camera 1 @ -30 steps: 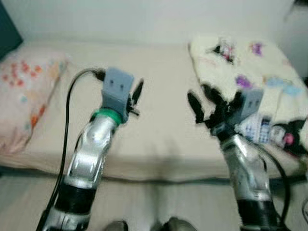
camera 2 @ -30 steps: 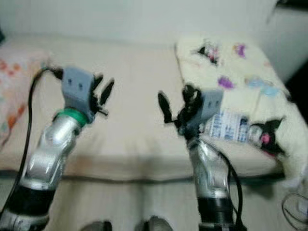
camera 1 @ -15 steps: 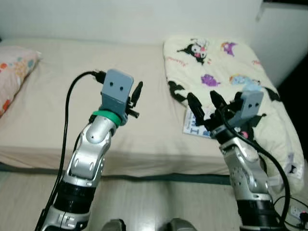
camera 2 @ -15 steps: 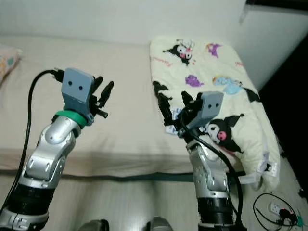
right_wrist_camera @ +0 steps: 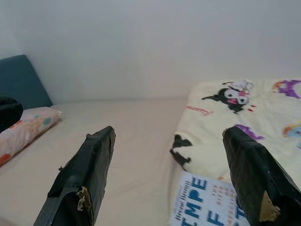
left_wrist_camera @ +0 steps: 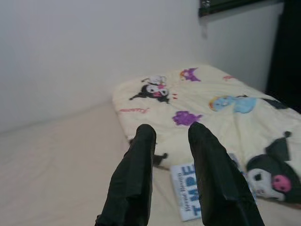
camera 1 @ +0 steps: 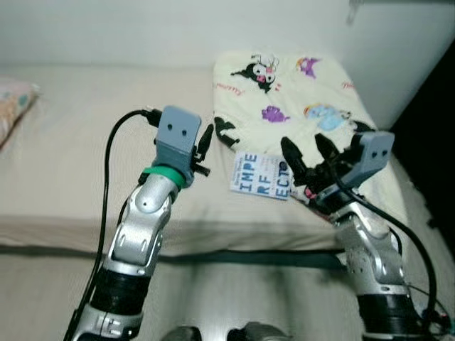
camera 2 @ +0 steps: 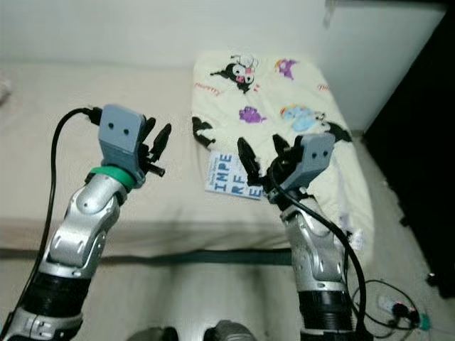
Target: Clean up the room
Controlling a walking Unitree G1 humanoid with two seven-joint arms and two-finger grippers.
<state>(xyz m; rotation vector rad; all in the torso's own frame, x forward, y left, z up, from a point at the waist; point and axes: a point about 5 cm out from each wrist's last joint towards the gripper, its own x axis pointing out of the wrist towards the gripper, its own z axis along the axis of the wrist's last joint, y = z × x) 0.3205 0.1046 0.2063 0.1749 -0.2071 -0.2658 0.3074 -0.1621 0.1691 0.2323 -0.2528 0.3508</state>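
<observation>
The view has swung right; book [camera 1: 261, 176] lies just beside right end effector [camera 1: 307, 157].

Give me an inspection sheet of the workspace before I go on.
Surface: bed with a beige sheet.
Job's things: book lies flat near the bed's front edge, at the blanket's edge; cartoon-print blanket spread on the bed's right side.
Clutter: pillow at the far left.
Grippers: left gripper raised over the bed, slightly open, empty; right gripper open wide beside the book, empty.
Cables: black cable along the left arm; cord and plug on the floor.
Surroundings: white wall behind.
</observation>
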